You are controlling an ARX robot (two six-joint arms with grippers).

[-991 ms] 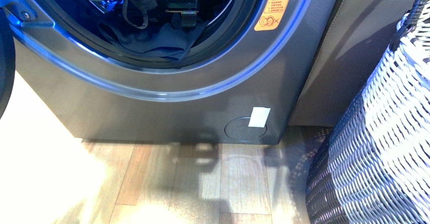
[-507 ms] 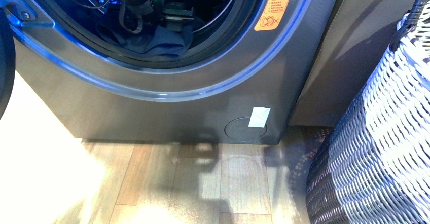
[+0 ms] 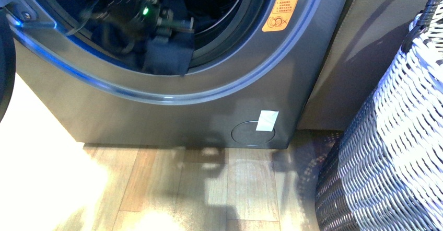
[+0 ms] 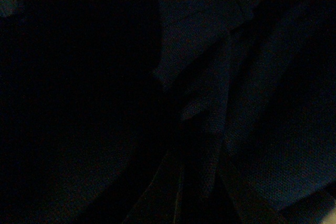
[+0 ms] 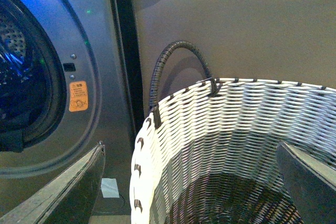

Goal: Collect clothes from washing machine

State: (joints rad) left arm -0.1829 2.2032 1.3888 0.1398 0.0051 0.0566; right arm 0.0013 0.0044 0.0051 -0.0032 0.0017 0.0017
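Note:
The grey washing machine (image 3: 156, 111) fills the front view, its round porthole open. My left gripper (image 3: 176, 24), black with a green light, is blurred inside the porthole and shut on the clothes (image 3: 167, 57), a dark navy bundle hanging under it down to the porthole's lower rim. The left wrist view is dark. My right gripper (image 5: 191, 192) stands open above the mouth of the woven basket (image 5: 210, 124), nothing between its fingers. The washing machine (image 5: 102, 51) shows beside the basket, with a bit of the clothes (image 5: 10, 141) at the drum's edge.
The white, grey and black basket (image 3: 397, 152) stands on the wooden floor (image 3: 209, 189) to the machine's right, its dark handle (image 5: 168, 61) upright. A grey panel (image 3: 360, 53) rises behind it. An orange sticker (image 3: 280, 11) marks the machine's front. The door edge (image 3: 4, 74) is at the far left.
My left gripper has come outward and leftward through the porthole, lifting the clothes off the drum floor; they now hang at the porthole's rim. The basket has not moved.

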